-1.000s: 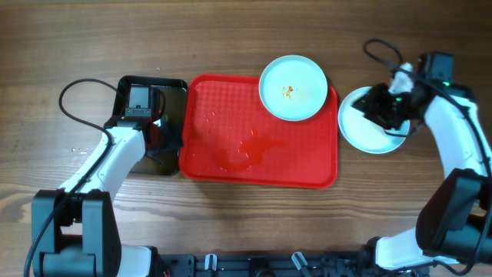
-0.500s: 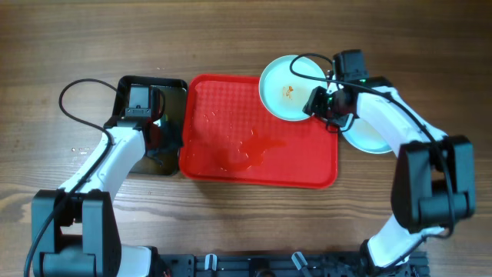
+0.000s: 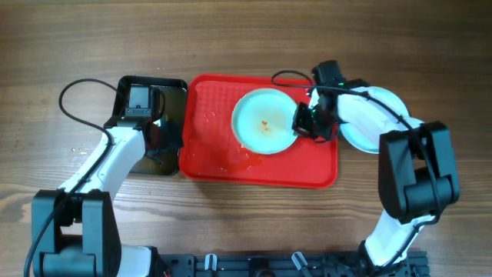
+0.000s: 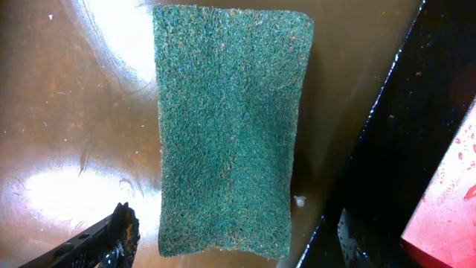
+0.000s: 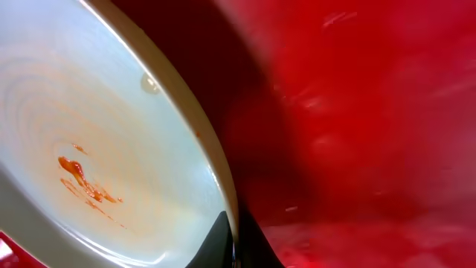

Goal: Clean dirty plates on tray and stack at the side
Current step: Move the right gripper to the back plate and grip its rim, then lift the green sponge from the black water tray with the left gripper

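A pale plate [image 3: 264, 121] with a small orange-red smear in its middle lies tilted over the middle of the red tray [image 3: 223, 158]. My right gripper [image 3: 301, 121] is shut on that plate's right rim. In the right wrist view the plate [image 5: 111, 149] fills the left side, the right gripper [image 5: 234, 242] pinches its edge, and the tray [image 5: 372, 112] lies behind. My left gripper [image 3: 157, 127] hangs open over a green sponge [image 4: 227, 126]. In the left wrist view the left gripper [image 4: 236, 238] has one finger on each side of the sponge's near end.
A black tray [image 3: 173, 88] holding brownish liquid and the sponge sits against the red tray's left edge. Another pale plate [image 3: 363, 141] lies on the wooden table right of the red tray, partly under my right arm. Wet smears mark the red tray's base.
My right gripper came left from the side plate, drew the dirty plate from the tray's far right corner toward the middle, and shut on its rim. The left arm has not moved.
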